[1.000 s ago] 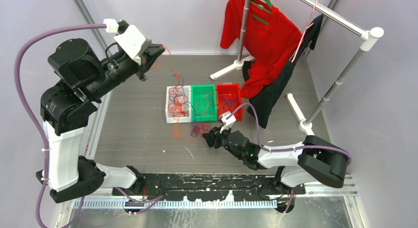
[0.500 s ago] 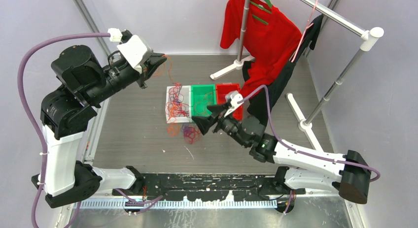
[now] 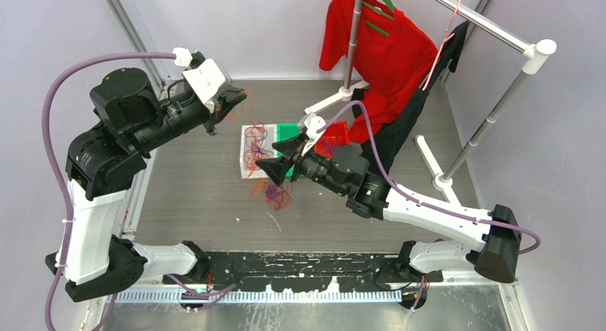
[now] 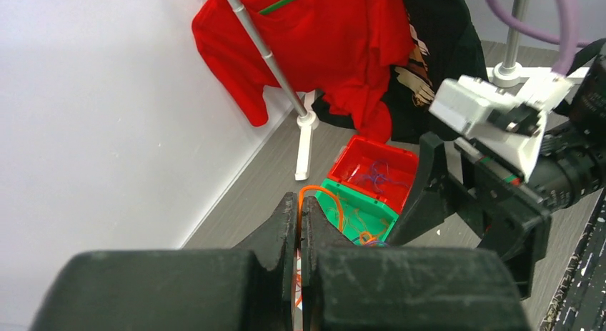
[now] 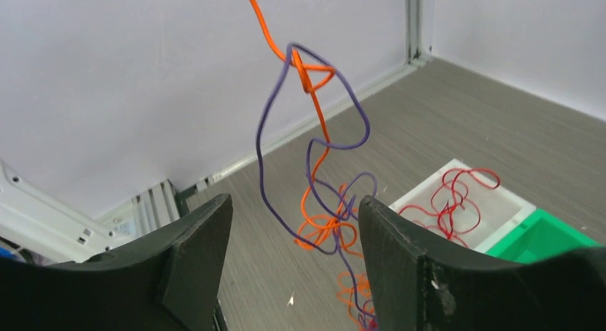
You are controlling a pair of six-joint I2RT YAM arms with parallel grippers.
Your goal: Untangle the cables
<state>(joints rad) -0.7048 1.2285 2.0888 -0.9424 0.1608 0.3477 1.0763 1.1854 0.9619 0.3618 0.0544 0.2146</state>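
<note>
Since a second ago my right arm has lifted off the table [image 3: 189, 195] and swung left, from low at the near side of the bins to a reach across the green bin [image 3: 289, 129]. My left arm has edged slightly right.

Nearest me, bare grey surface runs from the arm bases to the cables [image 3: 270, 194], and it is open all along the left side out to the table's edge. A red, orange and purple clump of them lies just in front of the white bin [image 3: 243, 156]. More loops fill that bin, and a thin line rises from there to my left gripper [image 3: 234, 101]. That gripper is high over the far left of the table, jaws pressed together on an orange strand.

My right gripper [image 3: 268, 171] hangs above the near corner of the white bin with its jaws apart. In its own camera an orange and a purple strand, looped through each other, dangle in the gap; I cannot tell whether they touch either finger.

Farther right the red bin [image 4: 382, 145] sits last in the row, holding a few strands. There the room is tight. A rack [image 3: 486, 27] stands with its white feet on the table, and a red shirt [image 3: 371, 52] and a black garment [image 3: 389, 141] droop toward the red bin. Pale walls [image 3: 286, 23] close in the far end and both sides.
</note>
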